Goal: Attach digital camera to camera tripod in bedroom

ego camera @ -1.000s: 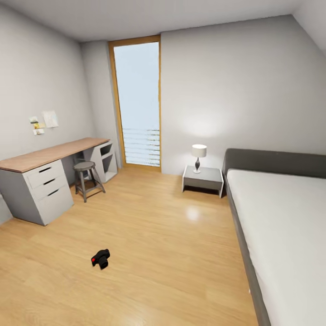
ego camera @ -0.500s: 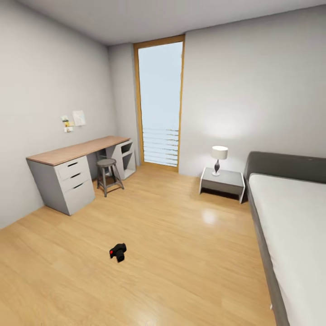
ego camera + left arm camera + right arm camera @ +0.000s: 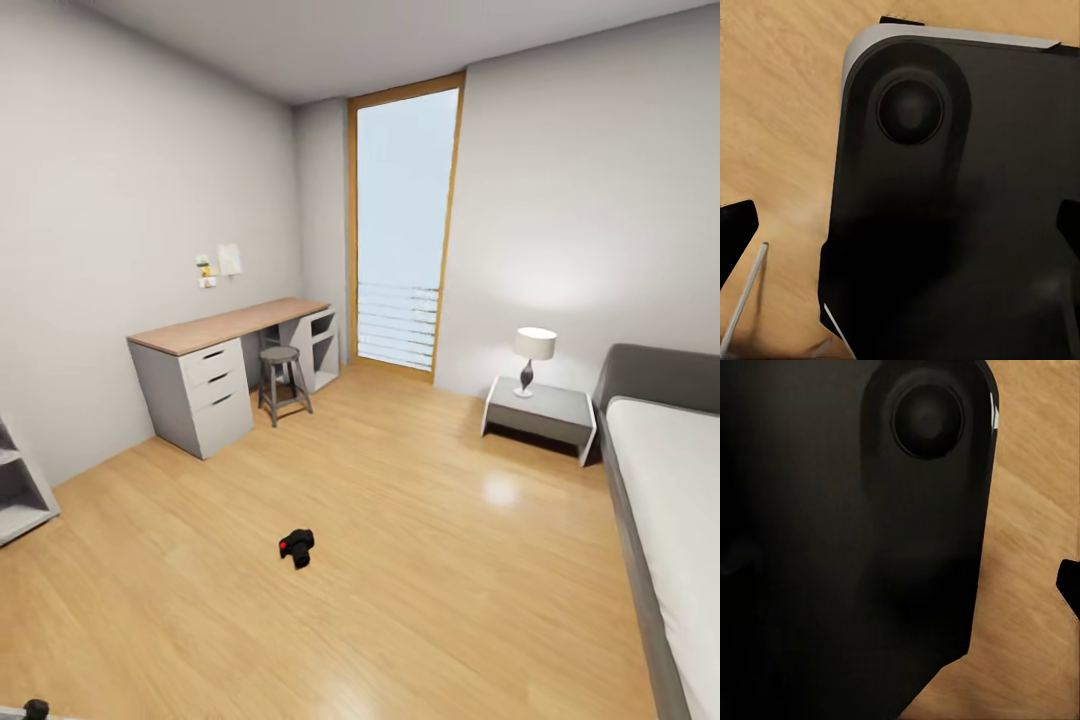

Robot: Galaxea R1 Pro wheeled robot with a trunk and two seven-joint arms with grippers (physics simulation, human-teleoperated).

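Observation:
The digital camera point(image 3: 296, 547), small and black with a red spot, lies on the light wood floor point(image 3: 420, 600) in the middle of the bedroom, a few steps ahead of me. My left gripper point(image 3: 900, 232) hangs open over my own dark base, with its black fingertips point(image 3: 735, 236) spread far apart. My right gripper point(image 3: 900, 585) also looks open; one fingertip point(image 3: 1069, 585) shows at the picture's edge, the other is lost against the dark base. A thin silver rod point(image 3: 742, 300) and a small black knob point(image 3: 35, 708) may belong to the camera tripod; I cannot tell.
A grey desk with a wooden top point(image 3: 215, 375) and a stool point(image 3: 282, 382) stand along the left wall. A tall window door point(image 3: 405, 230) is at the back. A nightstand with a lamp point(image 3: 540, 410) and a bed point(image 3: 670, 510) are at the right, a shelf corner point(image 3: 20, 490) at the left.
The head view has swung left, so desk, door, bed and camera sit further right in the picture. A shelf corner and the black knob have come into view. The camera lies still.

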